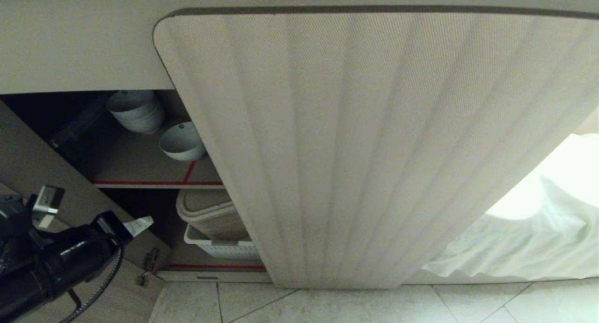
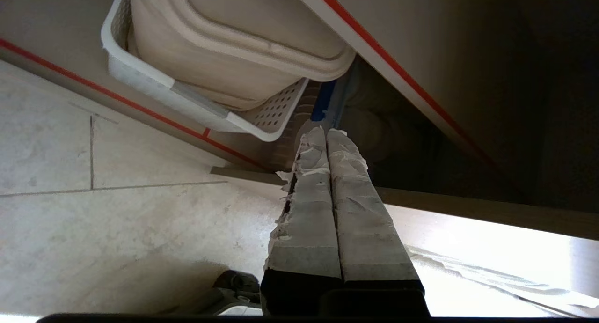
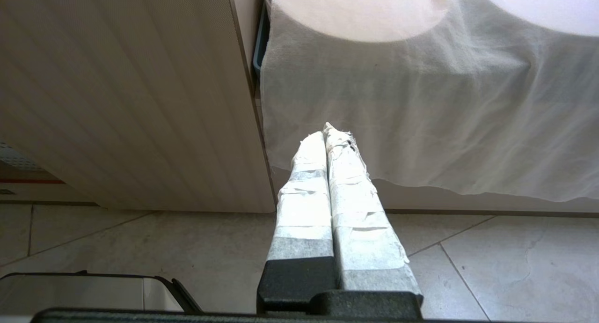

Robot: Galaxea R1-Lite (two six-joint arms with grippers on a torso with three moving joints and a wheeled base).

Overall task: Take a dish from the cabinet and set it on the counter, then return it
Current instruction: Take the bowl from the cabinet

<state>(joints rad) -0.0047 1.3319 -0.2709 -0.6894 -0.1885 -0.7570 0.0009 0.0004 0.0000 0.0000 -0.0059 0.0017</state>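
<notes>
Head view: the low beige cabinet [image 1: 374, 145], with its vertically ribbed, round-cornered door, fills most of the frame. Its open compartment sits at centre left. On the upper shelf, edged in red tape, the small round white ceramic bowl [image 1: 182, 141] stands upright, with its mouth facing up. A stack of similar white bowls [image 1: 136, 110] stands just beside it, further back. Below, a white perforated plastic basket [image 1: 220, 245] holds a beige ribbed container [image 1: 210, 213]. The left arm occupies the lower left corner.

Left wrist view: the left gripper [image 2: 326, 132] has its tape-wrapped fingers pressed together, holding nothing, near the basket's corner above pale floor tiles [image 2: 117, 229].

Right wrist view: the right gripper [image 3: 325, 131] is likewise closed and empty, fingers touching, before a white draped cloth [image 3: 421, 112] beside the ribbed door.
</notes>
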